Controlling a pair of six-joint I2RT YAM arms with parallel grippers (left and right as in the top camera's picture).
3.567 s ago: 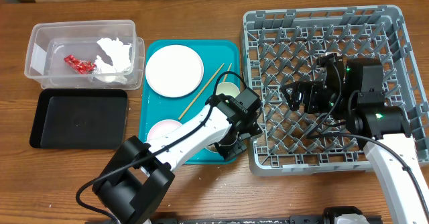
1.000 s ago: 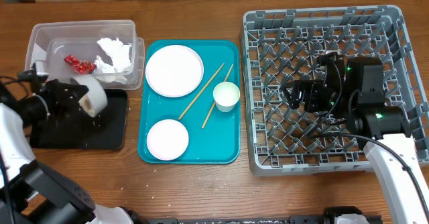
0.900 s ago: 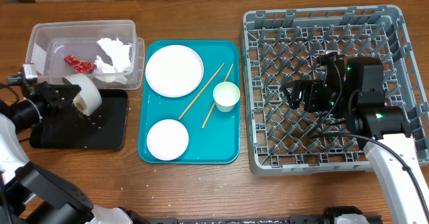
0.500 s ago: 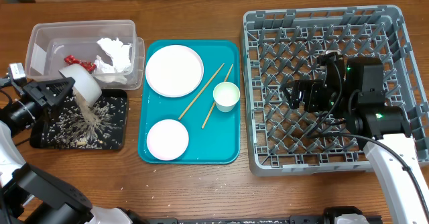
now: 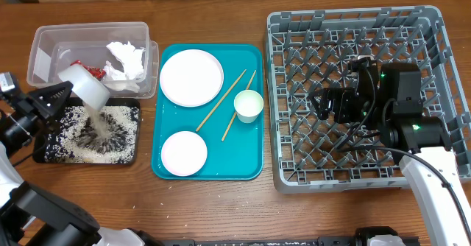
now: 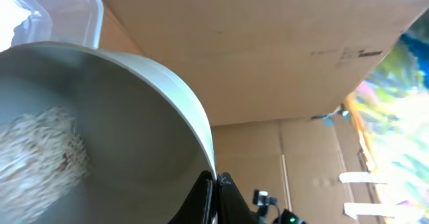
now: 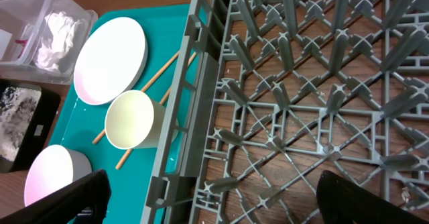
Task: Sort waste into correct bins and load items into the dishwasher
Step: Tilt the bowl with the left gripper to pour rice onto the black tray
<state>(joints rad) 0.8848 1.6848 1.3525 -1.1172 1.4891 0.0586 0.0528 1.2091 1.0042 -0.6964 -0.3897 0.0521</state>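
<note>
Left jaws pinch the bowl (image 5: 88, 88) tilted over the black tray (image 5: 42, 156) so rice (image 5: 110, 133) pours out; right jaws hang open above the rack (image 5: 353, 15).

— What fills the frame?
— A pale bowl (image 6: 127, 130), tipped so its inside faces the camera, spreading from 9 o'clock round to 6.
— Anything inside it?
— White rice-like grains (image 6: 40, 150) with a few dark bits, heaped against the wall toward 8 o'clock.
— And the left gripper (image 6: 214, 187)?
— At 6 o'clock, pinched on the bowl's rim (only the dark tips show).
— Behind the bowl?
— A corner of the clear tub (image 6: 64, 13) at 11 o'clock, and brown cardboard (image 6: 268, 49) from 12 to 3.
</note>
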